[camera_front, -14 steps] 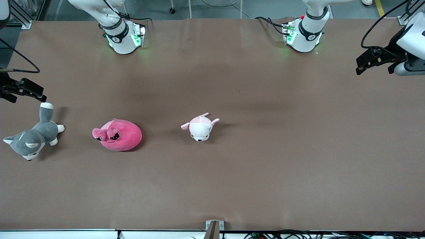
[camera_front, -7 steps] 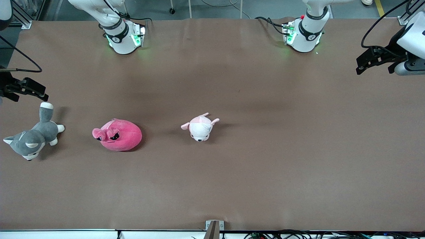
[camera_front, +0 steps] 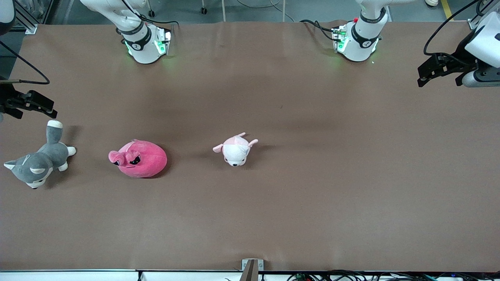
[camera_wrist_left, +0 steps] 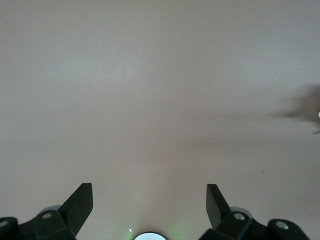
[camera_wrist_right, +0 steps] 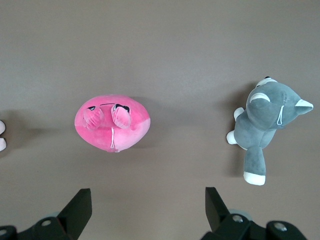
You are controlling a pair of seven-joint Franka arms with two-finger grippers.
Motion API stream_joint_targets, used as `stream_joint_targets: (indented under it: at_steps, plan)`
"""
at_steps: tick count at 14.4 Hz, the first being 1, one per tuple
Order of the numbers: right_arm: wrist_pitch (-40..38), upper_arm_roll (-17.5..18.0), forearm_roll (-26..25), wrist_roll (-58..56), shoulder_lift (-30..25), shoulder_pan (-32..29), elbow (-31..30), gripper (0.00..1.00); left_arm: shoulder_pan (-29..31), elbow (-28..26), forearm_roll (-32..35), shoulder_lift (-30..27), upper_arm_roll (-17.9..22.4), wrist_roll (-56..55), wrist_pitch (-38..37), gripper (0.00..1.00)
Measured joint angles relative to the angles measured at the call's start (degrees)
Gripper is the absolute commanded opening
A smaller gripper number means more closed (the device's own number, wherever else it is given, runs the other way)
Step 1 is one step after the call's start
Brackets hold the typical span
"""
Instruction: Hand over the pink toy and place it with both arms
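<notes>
Front view, table: brown table, plain covering; three plush toys in a row across the middle, all toward the right arm's end.
Grey-and-white dog: grey-and-white plush dog lies at the right arm's end of the table, tail with white tip pointing toward the bases; it is the toy reaching nearest the front camera. Also in right wrist view.
Pink toy: pink toy rests on the table between the dog and the pale plush, apart from both, dark eyes and ears turned toward the dog's side. Nothing touches it. In right wrist view it lies flat, ears up top, small tag line visible.
Pale plush: small pale pink-and-white plush animal sits near mid-table, face toward the front camera, slightly farther from the camera than the pink toy.
Right gripper: right gripper is up in the air over the table edge just above the dog's tail. Right wrist view shows its fingers spread wide, nothing between them.
Left gripper: left gripper hangs over the left arm's end of the table, well apart from all toys. Left wrist view shows the fingers apart over bare table, holding nothing.
Bases: right arm base and left arm base stand farthest from the camera, green lights lit.
Writing: small dark logo marks on the base collars, too small to read; no other text readable.
</notes>
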Motion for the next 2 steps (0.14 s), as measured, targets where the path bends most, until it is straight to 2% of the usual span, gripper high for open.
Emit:
stream_joint_targets:
  at_steps: [2]
  plan:
    - [0.0, 0.0, 0.0, 0.0, 0.0, 0.0, 0.0, 1.0, 0.2, 0.4, 0.0, 0.0, 0.1, 0.0, 0.0, 1.0]
